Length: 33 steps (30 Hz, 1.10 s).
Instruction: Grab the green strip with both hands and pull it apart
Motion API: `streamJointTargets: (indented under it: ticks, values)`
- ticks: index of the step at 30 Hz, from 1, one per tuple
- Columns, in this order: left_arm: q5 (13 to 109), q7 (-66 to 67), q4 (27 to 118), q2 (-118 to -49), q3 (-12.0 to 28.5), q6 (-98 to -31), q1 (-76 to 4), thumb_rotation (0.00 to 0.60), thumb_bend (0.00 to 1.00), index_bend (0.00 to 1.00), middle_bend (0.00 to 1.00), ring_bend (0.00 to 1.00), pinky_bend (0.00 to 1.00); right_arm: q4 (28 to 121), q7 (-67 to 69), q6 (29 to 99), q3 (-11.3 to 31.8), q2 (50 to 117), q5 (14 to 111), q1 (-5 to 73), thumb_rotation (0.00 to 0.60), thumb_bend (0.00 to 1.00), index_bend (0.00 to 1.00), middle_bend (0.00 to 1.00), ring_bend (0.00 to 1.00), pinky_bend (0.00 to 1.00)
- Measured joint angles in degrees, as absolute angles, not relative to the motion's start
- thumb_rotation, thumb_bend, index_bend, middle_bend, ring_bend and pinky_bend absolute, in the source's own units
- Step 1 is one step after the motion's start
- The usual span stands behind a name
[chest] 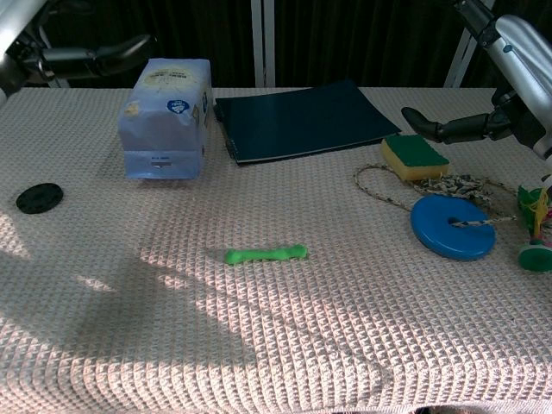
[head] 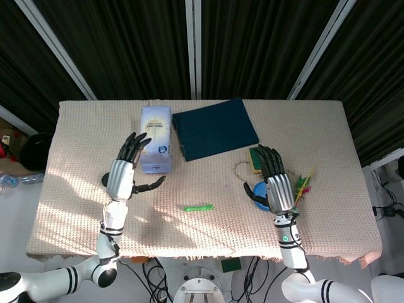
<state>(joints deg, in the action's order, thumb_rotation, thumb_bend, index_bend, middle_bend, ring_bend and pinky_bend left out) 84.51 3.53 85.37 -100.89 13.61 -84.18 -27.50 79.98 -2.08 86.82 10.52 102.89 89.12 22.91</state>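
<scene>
The green strip [head: 198, 207] [chest: 266, 254] lies flat on the beige woven cloth near the table's front middle, touched by nothing. My left hand [head: 128, 166] hovers above the cloth to the strip's left, fingers spread and empty; the chest view catches only its thumb and part of its palm at the top left. My right hand [head: 275, 180] hangs over the blue disc to the strip's right, fingers apart and empty, with its thumb [chest: 444, 128] showing in the chest view.
A blue-white packet [head: 156, 137] [chest: 166, 115] and a dark notebook [head: 214, 128] [chest: 302, 119] lie at the back. Right of the strip are a blue disc [chest: 453, 226], a yellow-green sponge [chest: 414, 156], a rope [chest: 448, 185] and a feathered toy [chest: 535, 226]. A black disc [chest: 39, 197] sits left.
</scene>
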Motion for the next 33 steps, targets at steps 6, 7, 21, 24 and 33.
streamJointTargets:
  ticks: [6,7,21,24,33]
  values:
    - [80.89,12.81,89.53,-99.19,9.20,-75.25,-28.29,0.446,0.13,0.34,0.23,0.11,0.17,85.39,-10.10,85.10,8.44,99.06,88.67,21.84,0.600,0.28,0.04,0.00,0.00,0.00]
    - [80.31,13.97,89.73,-99.35,8.68,-74.28,-28.45,0.447,0.13,0.35,0.24,0.13,0.18,86.98,-12.15,84.92,8.05,98.27,88.56,21.53,0.600,0.28,0.05,0.00,0.00,0.00]
    - [71.70,25.08,86.54,-107.64,6.32,-66.54,-30.62,0.471,0.17,0.38,0.29,0.17,0.23,94.31,-20.72,82.90,5.78,94.05,87.74,19.44,0.600,0.28,0.12,0.00,0.00,0.00]
    - [70.72,26.47,85.59,-108.87,6.31,-65.92,-30.92,0.468,0.18,0.40,0.29,0.17,0.23,94.25,-20.65,82.51,5.80,93.99,87.33,19.32,0.600,0.28,0.12,0.00,0.00,0.00]
    - [68.91,28.98,83.61,-111.11,6.56,-66.84,-30.55,0.498,0.19,0.45,0.29,0.17,0.22,94.02,-19.91,80.40,5.38,94.47,86.39,19.40,0.600,0.28,0.15,0.00,0.00,0.00]
